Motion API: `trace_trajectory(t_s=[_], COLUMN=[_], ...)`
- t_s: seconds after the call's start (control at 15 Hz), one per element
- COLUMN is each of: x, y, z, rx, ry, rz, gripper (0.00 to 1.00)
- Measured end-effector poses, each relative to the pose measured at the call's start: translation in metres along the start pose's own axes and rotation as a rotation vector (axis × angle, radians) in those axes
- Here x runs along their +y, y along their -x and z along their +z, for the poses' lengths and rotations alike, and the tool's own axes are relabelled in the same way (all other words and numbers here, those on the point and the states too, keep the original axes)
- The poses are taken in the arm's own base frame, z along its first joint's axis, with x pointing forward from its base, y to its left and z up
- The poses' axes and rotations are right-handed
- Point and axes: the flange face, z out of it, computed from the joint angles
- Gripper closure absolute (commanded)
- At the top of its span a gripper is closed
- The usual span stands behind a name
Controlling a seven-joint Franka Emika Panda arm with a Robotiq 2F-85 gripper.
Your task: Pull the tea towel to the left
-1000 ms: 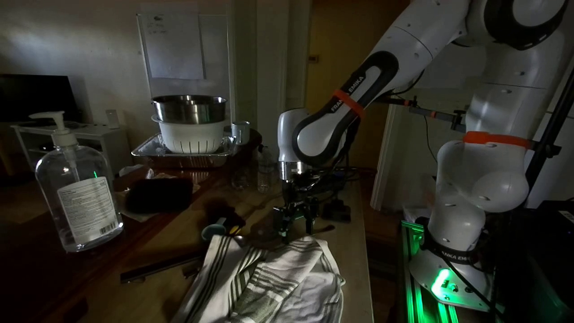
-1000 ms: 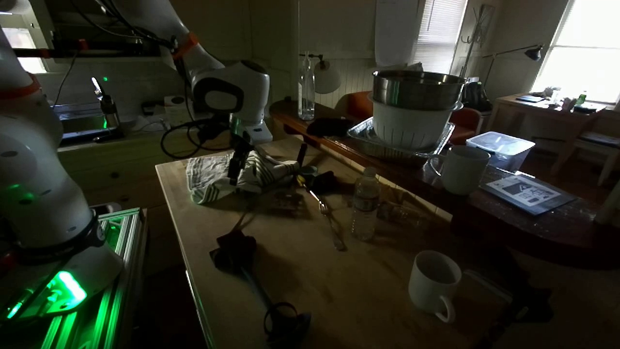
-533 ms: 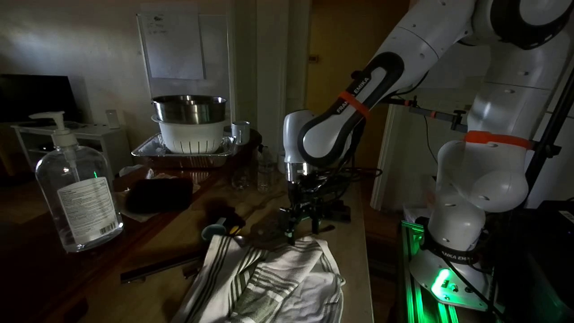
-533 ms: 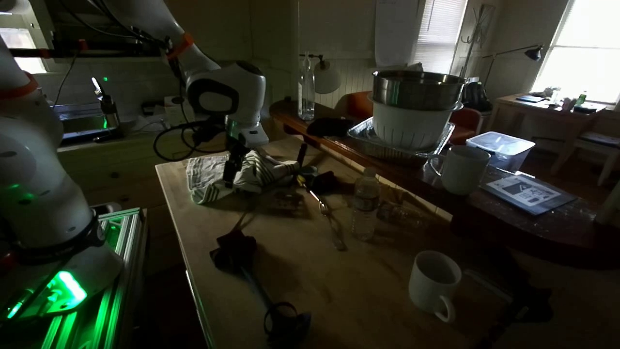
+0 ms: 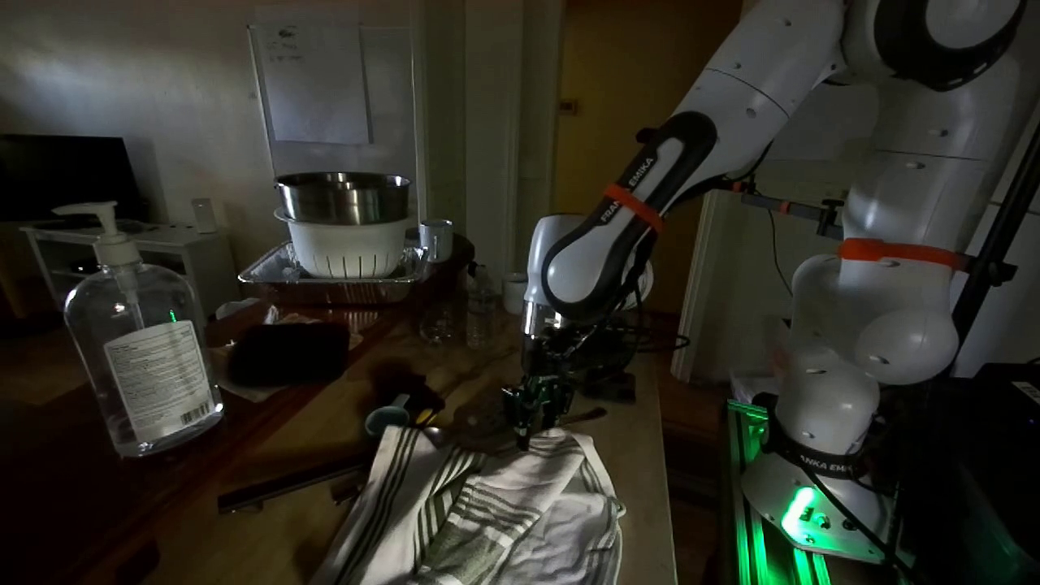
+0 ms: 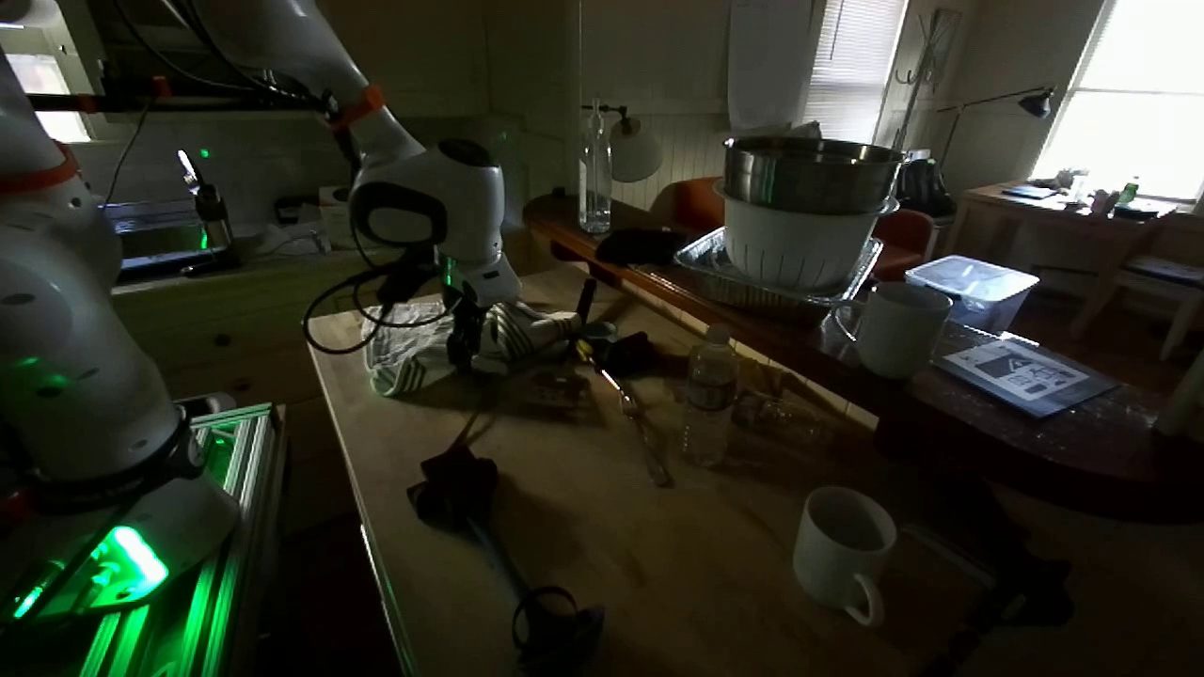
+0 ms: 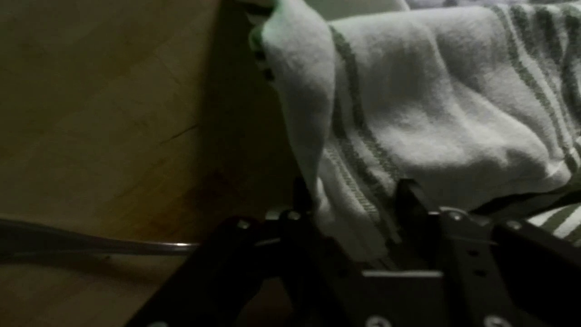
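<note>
Towel [image 7: 435,104] between jaws, utensil [image 7: 100,245] near, bottle [image 6: 710,400] apart

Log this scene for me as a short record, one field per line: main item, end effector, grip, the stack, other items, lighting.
main item: off-white tea towel, dark-striped, rumpled on a wooden tabletop
end effector: at the towel, jaws to either side of a fold
grip: whether firm, cannot tell
stack: steel bowl atop white colander, in foil tray
other items: clear pump bottle; white mug and clear plastic bottle, both upright on the tabletop
lighting: dim
</note>
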Motion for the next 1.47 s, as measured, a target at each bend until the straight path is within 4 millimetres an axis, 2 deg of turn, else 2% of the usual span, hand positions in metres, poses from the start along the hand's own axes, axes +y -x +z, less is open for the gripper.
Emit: trace_trajectory(t_s=[0.2, 0.6, 0.73, 1.2, 1.47], x=[-0.012, -0.056, -0.071, -0.128, -0.150], y=[0.003, 0.039, 0.061, 0.155, 0.194], z=[-0.002, 0.000, 0.003, 0.006, 0.009], rx=[0.049, 0.111, 0.127, 0.197, 0.222], ry=[-0.012, 0.025, 0.066, 0.166, 0.185], rz=[-0.049, -0.272, -0.389, -0.825, -1.017], gripper=[1.00, 0.99, 0.99, 0.99, 0.99])
